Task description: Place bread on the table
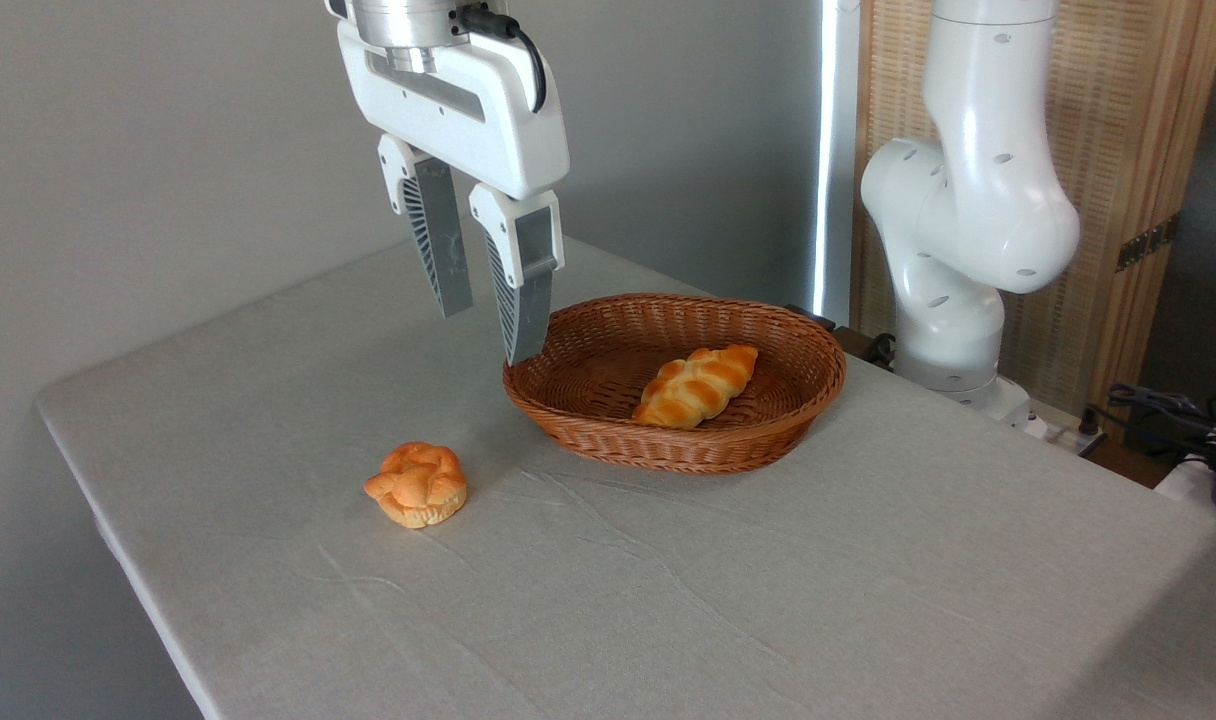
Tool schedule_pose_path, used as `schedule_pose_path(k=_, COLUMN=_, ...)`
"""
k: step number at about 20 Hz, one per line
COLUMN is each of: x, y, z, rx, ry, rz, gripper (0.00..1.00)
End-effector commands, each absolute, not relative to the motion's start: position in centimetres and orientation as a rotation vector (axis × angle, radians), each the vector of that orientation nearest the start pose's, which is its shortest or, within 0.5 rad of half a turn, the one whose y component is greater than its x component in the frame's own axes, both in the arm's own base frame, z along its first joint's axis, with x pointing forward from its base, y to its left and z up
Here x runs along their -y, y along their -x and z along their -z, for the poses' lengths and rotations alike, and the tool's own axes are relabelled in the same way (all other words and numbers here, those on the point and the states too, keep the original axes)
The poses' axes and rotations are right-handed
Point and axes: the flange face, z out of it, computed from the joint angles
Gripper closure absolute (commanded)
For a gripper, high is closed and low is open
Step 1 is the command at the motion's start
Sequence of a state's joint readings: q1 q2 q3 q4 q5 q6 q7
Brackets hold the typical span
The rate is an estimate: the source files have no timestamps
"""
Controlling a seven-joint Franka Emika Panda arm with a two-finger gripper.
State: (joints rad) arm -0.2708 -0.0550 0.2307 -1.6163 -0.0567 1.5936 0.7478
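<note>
Bread (416, 485): resting on the table (668, 600), left of the basket (768, 440); gripper (490, 335): raised, fingers apart, empty; placement looks complete; advisable retreat: straight up, clear of bun and basket rim.

The bread (417, 484) sits on the counter (768, 600), on its grey wrinkled cloth, well apart from the wicker basket (788, 400) to its right. A braided loaf (696, 386) lies inside that basket. The end effector (488, 335) hangs above the counter (empty, fingers spread), just beside the basket's left rim.
</note>
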Motion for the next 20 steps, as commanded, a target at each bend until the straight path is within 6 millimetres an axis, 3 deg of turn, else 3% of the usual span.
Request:
schedule_pose_path(k=1, x=3.5, y=-54.5, z=-63.4, rx=-1.136, ry=3.023, rz=0.059, gripper=0.0)
schedule_pose_path(k=20, x=2.2, y=-54.1, z=-63.2, rx=-1.145, ry=2.983, rz=0.001, gripper=0.0)
